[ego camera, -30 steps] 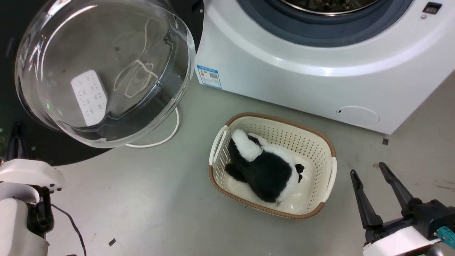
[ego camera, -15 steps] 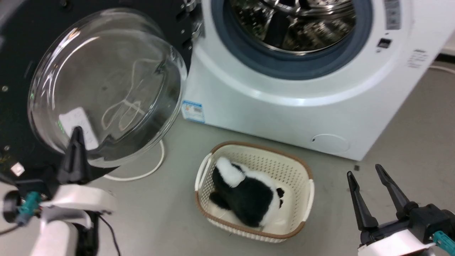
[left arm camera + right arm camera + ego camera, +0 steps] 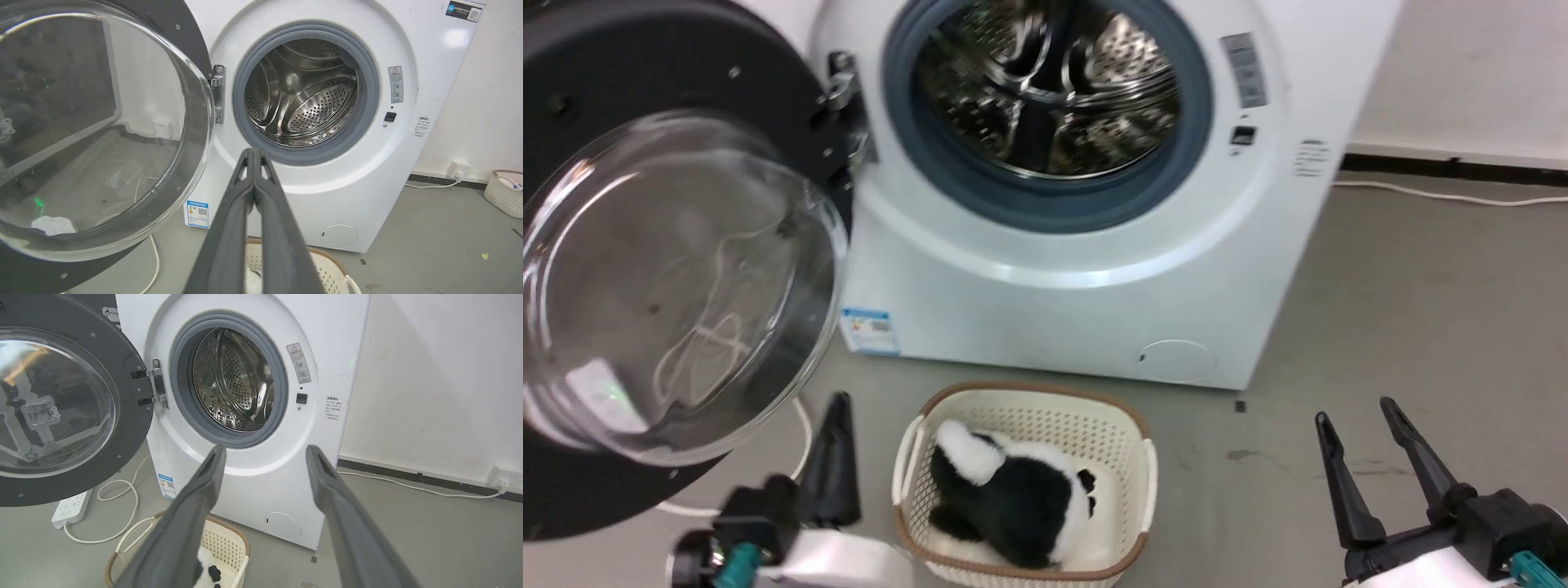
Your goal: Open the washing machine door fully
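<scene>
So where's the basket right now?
Head view, bottom centre: the basket sits on the floor before the washer, between the left gripper and right gripper.

view's tilted up a lot, whole drum (image 3: 1045, 90) shows now; left gripper (image 3: 840, 408) came in from the corner, off the door (image 3: 678, 278) glass where it was half a sec ago, now down between door and basket (image 3: 1033, 387)

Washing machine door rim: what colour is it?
Black. The washing machine door rim shows best in the right wrist view.
</scene>
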`<state>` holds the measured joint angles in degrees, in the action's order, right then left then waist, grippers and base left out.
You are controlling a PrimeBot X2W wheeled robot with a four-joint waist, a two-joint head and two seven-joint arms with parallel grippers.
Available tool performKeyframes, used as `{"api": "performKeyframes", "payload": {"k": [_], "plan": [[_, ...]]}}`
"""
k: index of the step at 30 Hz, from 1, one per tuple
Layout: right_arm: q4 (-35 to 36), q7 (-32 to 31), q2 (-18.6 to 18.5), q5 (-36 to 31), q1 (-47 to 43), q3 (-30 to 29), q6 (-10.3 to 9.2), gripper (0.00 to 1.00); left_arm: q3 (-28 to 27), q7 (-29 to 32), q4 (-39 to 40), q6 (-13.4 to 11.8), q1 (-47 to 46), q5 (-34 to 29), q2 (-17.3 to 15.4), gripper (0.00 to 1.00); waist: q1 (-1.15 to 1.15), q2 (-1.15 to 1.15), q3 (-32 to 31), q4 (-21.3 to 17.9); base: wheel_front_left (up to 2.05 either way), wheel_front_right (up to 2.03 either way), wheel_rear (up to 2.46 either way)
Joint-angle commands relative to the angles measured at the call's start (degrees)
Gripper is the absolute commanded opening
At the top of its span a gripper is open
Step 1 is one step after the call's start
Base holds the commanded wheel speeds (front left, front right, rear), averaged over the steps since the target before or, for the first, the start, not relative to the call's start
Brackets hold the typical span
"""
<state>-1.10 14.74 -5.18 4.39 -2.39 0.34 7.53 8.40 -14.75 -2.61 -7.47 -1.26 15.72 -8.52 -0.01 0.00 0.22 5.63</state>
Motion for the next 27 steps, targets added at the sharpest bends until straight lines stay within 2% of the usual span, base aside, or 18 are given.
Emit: {"api": "performKeyframes", "payload": {"k": [1,5,6,7,8,20,27], "plan": [[0.3,0.2,0.5,-0.4,-0.9,-0.3,-0.04,1.00,0.4,-0.2,0.2,0.1,1.5,-0.9,0.5,0.00,0.01,0.00,-0.9,-1.5,0.00,0.00,0.00],[0.5,0.2,1.0,-0.7,-1.8,-0.3,-0.04,1.00,1.7,-0.2,-0.5,0.6,3.4,-2.9,1.6,0.00,0.01,0.00,-1.2,-2.7,0.00,0.00,0.00],[0.5,0.2,1.1,-1.0,-1.9,-0.4,-0.04,1.00,1.9,-0.2,-0.7,0.5,3.8,-3.5,1.8,0.07,0.01,0.00,-1.3,-3.0,0.00,0.00,0.00],[0.6,0.2,1.1,-1.2,-2.1,-0.6,-0.04,1.00,2.2,-0.2,-1.0,0.5,4.2,-4.1,1.9,0.72,0.01,0.00,-1.4,-3.2,0.00,0.00,0.00],[0.6,0.2,1.2,-1.3,-2.2,-0.9,-0.04,1.00,2.5,-0.2,-1.3,0.5,4.6,-4.5,2.1,1.00,0.01,0.00,-1.4,-3.4,0.00,0.00,0.00],[-0.4,0.3,2.2,-1.4,-2.6,-2.5,-0.04,1.00,2.1,-0.2,-4.3,2.9,5.5,-6.8,3.8,1.00,0.01,0.00,-1.6,-4.0,0.00,0.00,0.00],[-1.0,0.3,2.3,-1.2,-2.6,-2.2,-0.04,1.00,1.3,-0.2,-4.4,3.1,5.4,-7.4,4.2,1.00,0.01,0.00,-1.7,-4.0,0.00,0.00,0.00]]}}
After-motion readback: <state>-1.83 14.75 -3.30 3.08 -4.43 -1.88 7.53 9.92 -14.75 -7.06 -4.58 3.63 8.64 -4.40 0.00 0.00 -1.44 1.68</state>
